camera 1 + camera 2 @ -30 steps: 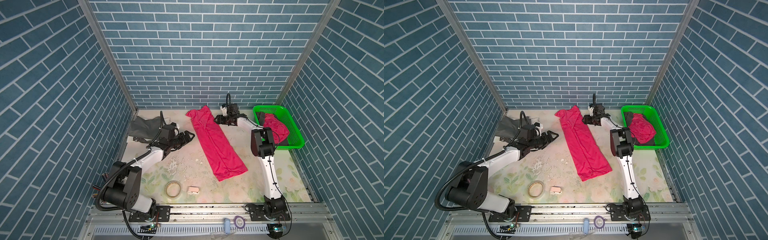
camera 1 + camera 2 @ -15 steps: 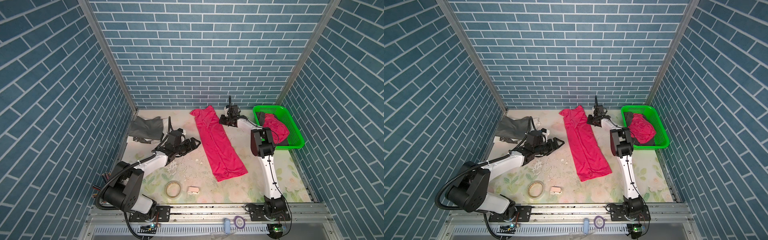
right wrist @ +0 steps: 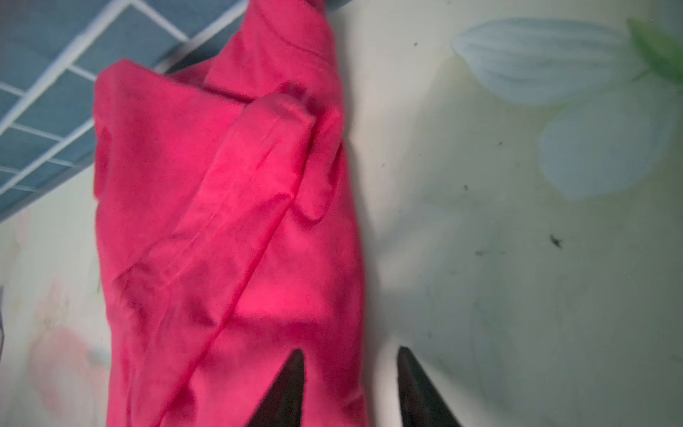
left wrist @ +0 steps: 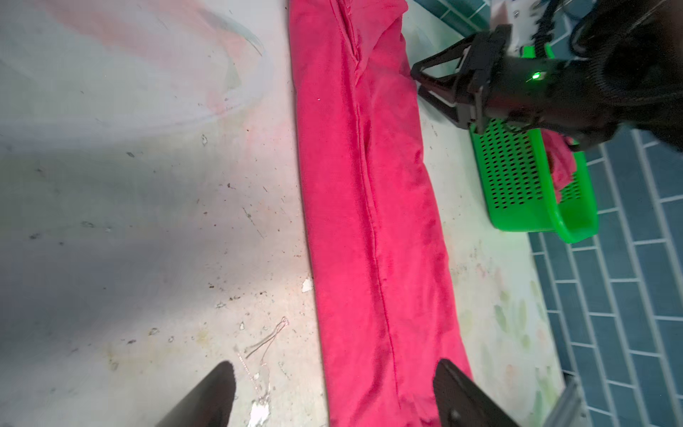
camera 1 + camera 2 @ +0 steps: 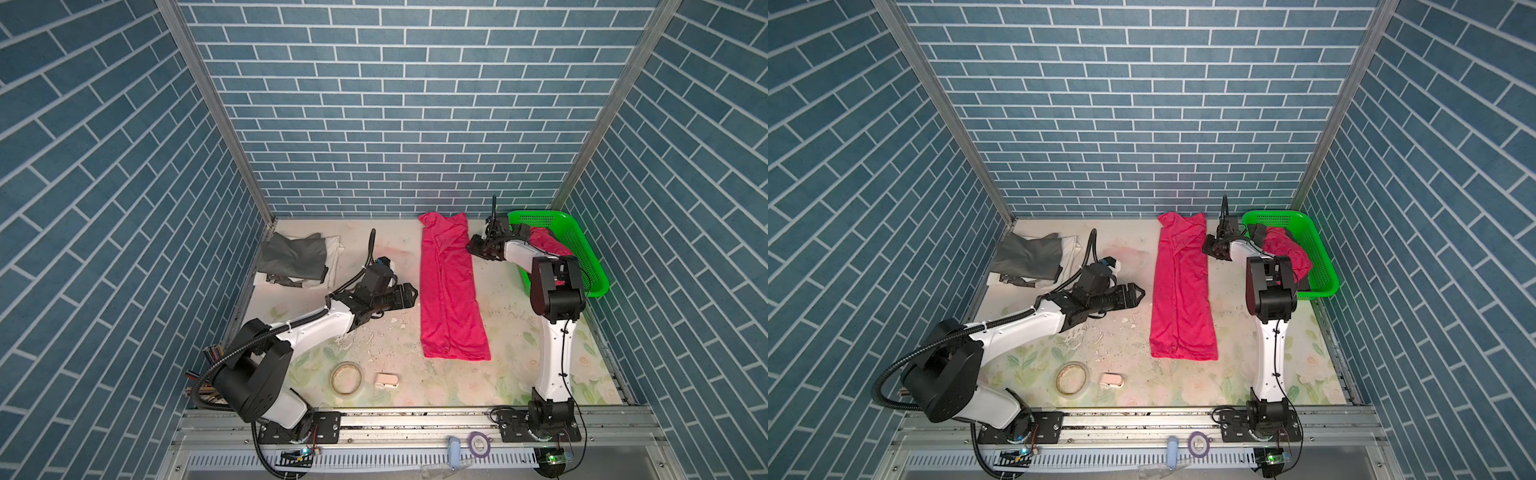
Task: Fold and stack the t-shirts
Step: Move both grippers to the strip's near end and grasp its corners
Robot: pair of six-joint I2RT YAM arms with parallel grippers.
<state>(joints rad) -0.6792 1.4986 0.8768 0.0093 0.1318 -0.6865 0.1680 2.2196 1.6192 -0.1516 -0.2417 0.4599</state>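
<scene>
A bright green mesh basket sits in the far right corner of the counter. Near the front edge, left of the middle, a roll of clear tape lies flat, with a small white-pink object just beside it. White flakes litter the worn floral surface further in. Blue brick-pattern walls enclose three sides.

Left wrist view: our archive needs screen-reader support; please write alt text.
A long folded magenta t-shirt lies on the table in front of the open left gripper. Beyond it, the right gripper sits at the shirt's far edge, beside a green basket.
</scene>
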